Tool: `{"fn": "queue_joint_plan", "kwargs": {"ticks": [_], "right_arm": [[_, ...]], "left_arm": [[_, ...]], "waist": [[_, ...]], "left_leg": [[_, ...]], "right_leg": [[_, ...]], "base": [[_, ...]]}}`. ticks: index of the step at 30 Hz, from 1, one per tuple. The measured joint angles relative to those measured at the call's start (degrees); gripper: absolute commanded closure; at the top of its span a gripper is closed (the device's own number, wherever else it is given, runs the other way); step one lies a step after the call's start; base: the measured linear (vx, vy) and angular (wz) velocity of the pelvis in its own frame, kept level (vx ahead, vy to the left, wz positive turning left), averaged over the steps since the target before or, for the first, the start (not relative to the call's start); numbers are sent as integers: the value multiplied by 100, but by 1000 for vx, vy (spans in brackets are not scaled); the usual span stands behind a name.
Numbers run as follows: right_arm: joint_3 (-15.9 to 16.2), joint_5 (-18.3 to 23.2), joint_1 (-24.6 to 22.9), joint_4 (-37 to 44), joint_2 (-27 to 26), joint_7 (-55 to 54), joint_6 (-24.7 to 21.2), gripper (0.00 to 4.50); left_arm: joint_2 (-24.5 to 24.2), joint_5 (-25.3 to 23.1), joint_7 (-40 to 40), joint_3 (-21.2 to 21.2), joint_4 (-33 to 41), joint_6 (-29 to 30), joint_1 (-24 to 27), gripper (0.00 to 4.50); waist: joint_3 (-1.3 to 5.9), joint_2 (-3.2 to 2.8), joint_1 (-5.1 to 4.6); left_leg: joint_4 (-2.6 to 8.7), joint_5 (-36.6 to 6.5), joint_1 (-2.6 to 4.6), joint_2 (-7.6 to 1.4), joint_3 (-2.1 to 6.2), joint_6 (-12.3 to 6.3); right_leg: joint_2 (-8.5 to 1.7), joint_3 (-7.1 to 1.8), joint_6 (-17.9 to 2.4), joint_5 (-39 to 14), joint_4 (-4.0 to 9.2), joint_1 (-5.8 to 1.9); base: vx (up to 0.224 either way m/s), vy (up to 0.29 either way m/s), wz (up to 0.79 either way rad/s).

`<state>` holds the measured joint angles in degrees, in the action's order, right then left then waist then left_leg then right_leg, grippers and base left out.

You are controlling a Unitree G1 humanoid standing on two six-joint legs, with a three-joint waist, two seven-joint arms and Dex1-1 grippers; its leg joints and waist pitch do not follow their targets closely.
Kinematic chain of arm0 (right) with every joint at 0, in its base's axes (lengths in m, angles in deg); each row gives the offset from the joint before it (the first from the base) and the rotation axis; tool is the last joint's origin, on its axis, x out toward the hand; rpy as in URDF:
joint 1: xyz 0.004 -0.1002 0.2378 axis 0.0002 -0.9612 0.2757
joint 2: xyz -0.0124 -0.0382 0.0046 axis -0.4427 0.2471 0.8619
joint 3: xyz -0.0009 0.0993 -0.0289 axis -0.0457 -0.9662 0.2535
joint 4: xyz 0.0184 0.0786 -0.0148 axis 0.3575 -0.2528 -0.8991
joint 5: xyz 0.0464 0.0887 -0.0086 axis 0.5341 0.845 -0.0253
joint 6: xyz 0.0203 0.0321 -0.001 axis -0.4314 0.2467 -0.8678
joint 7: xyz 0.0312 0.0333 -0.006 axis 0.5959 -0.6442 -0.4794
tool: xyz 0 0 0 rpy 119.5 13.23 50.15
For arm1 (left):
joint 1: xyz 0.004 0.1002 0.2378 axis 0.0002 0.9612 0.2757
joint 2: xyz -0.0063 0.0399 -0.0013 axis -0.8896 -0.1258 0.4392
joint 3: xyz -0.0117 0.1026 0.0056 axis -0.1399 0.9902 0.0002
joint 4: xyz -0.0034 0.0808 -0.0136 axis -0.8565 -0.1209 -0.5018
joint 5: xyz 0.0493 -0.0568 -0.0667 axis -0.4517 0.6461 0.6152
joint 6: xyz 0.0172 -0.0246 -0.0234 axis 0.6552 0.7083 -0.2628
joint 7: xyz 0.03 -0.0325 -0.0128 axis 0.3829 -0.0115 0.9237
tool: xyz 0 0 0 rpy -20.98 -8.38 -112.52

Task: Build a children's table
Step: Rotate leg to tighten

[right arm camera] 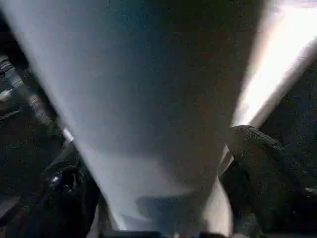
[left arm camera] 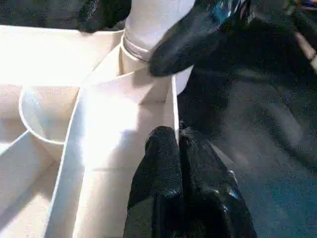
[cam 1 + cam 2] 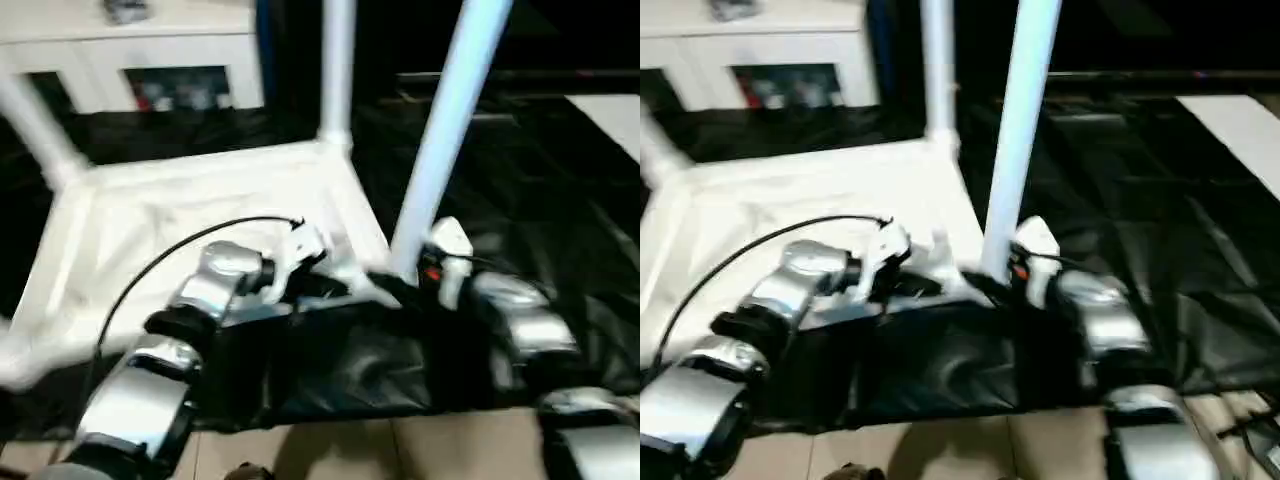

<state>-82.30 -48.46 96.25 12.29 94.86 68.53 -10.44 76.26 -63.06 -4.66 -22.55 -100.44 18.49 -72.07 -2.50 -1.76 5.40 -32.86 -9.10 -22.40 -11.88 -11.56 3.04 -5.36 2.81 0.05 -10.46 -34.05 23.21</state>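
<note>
The upturned table top (image 3: 200, 215) lay at centre-left, the left gripper (image 2: 178, 148) pinched shut on its near rim, while the right gripper (image 1: 163, 198) clasped the nearest leg (image 3: 445, 130) between its fingers (image 1: 267, 168) at the socket

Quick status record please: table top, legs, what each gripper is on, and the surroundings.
table top: white table top, upside down on a black sheet, ribbed underside up
legs: far leg upright in the far corner socket; near leg standing tilted at the near right corner; another leg rises at the far left corner
right gripper: right gripper, fingers either side of the near leg's base
left gripper: left gripper, fingers together at the table top's edge wall beside that corner
background: white cabinet behind
</note>
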Motion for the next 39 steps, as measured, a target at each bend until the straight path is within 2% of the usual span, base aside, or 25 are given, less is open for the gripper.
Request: {"fn": "queue_joint_plan", "kwargs": {"ticks": [6, 8, 11, 13, 15, 19, 27, 30, 33, 36, 39], "right_arm": [[307, 164, -64, 259, 219, 1202, -291, 64], [383, 165, -64, 283, 258, 1405, -345, 90], [488, 164, -68, 333, 324, 1621, -424, 102], [514, 164, -89, 401, 347, 1719, -456, 138], [524, 166, -90, 426, 358, 1741, -528, 142], [548, 165, -108, 501, 381, 1834, -606, 179], [536, 194, -233, 751, 358, 1804, -744, 193], [368, 231, -421, 939, 273, 1508, -811, 194], [-23, 253, -598, 985, 3, 605, -798, 194], [-319, 232, -590, 869, -283, -486, -780, 197], [-629, 160, -401, 576, -616, -1766, -730, 198]], "left_arm": [[-169, 17, -554, 109, -5, -84, 0, 450], [-202, 21, -683, 138, -5, -101, 0, 450], [-227, 28, -879, 167, -5, -109, 0, 450], [-241, 33, -964, 183, -5, -111, 0, 450], [-244, 45, -1004, 203, -5, -115, 0, 450], [-249, 46, -1086, 211, -6, -116, 0, 450], [-238, 71, -1103, 210, -6, -103, -2, 450], [-200, 70, -954, 200, -11, -42, -2, 450], [-64, 20, -364, 95, -10, 130, -2, 450], [137, -30, 327, 11, -11, 312, -10, 450], [483, -88, 1117, -80, -41, 479, -18, 450]], "waist": [[-1, 2, 20], [-1, 2, 36], [-1, 2, 65], [-1, 2, 81], [-1, 2, 97], [-1, 2, 110], [0, 1, 128], [0, 1, 142], [0, 2, 123], [1, 3, 51], [6, 1, -75]], "left_leg": [[-13, 0, 2, 1, 0, 0], [-13, 0, 3, 0, 0, 0], [-13, 0, 2, 0, 0, 1], [-13, 0, 3, 0, 0, 0], [-13, 0, 3, 0, 0, 0], [-14, 0, 3, 0, 0, 0], [-15, 0, 5, 0, 0, 0], [-17, 1, 8, 0, 0, 1], [-15, 0, 34, 1, -1, 3], [-13, 1, 44, 4, -1, 4], [-14, 1, 50, 10, 4, 4]], "right_leg": [[-4, -2, -6, 4, -4, -10], [-4, 0, -6, 4, -7, -10], [-4, 0, -6, 4, -7, -10], [-4, -1, -6, 4, -6, -10], [-4, 0, -6, 4, -6, -10], [-4, 0, -6, 4, -7, -10], [-5, 0, -6, 4, -8, -14], [-5, 0, -6, 4, -10, -17], [-6, -3, -18, 12, -14, -35], [-6, -9, -21, 17, -9, -35], [-6, -14, 0, 5, 2, -34]], "base": [[0, 0, 0], [0, 0, 0], [0, 0, 0], [0, 0, 0], [0, 0, 0], [0, 0, 0], [0, 0, 0], [0, 0, 0], [0, 0, 0], [0, 0, 0], [0, 0, 0]]}}
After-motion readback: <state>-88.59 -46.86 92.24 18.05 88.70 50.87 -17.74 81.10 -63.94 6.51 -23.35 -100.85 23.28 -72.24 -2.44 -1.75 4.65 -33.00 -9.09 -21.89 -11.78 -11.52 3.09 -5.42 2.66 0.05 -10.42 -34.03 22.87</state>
